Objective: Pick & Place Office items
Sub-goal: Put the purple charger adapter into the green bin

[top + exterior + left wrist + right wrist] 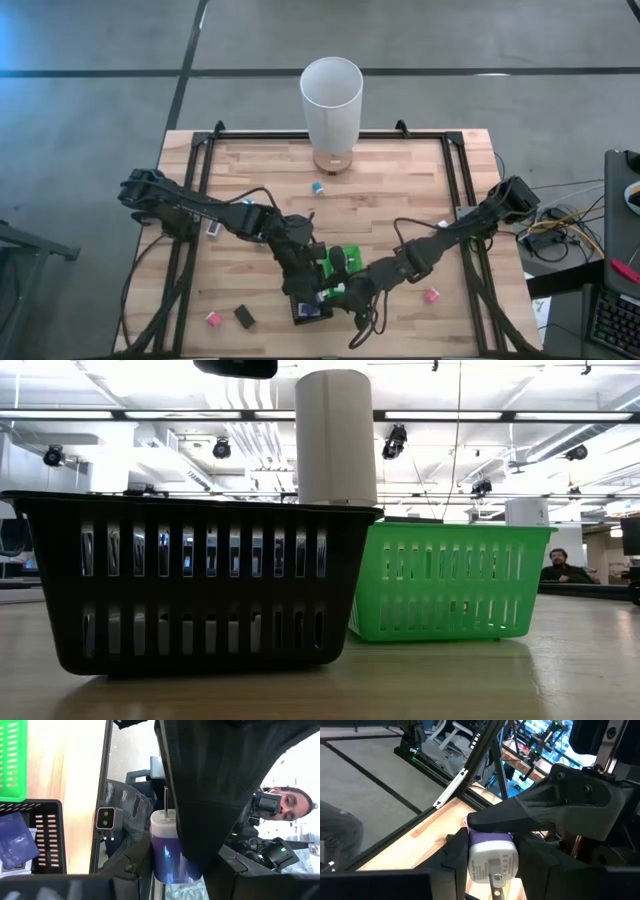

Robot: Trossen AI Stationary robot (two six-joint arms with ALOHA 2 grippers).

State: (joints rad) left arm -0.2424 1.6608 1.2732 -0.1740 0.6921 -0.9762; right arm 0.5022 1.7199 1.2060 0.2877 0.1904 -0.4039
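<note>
Both grippers meet above the green tray and the black tray, on one office item: a small block with a purple body and a white end that bears a metal prong. My left gripper comes from the table's left and is shut on it. From the right comes my right gripper, also shut on it. In the right wrist view the block's white labelled end faces the camera. The low view shows neither gripper. My left gripper has the block's purple body between its two fingers, and the block is lifted clear above the trays. The right gripper's dark finger covers one side of the block. My right gripper pinches the block between its two fingers, at the sides near the white end. The prong points back toward its wrist. A finger of the left gripper lies over the purple part.
A tall white cylinder stands at the far middle. Loose items lie about: pink and black near left, pink near right, a blue and white one mid-table. A blue item lies in the black tray. A person sits beyond the table.
</note>
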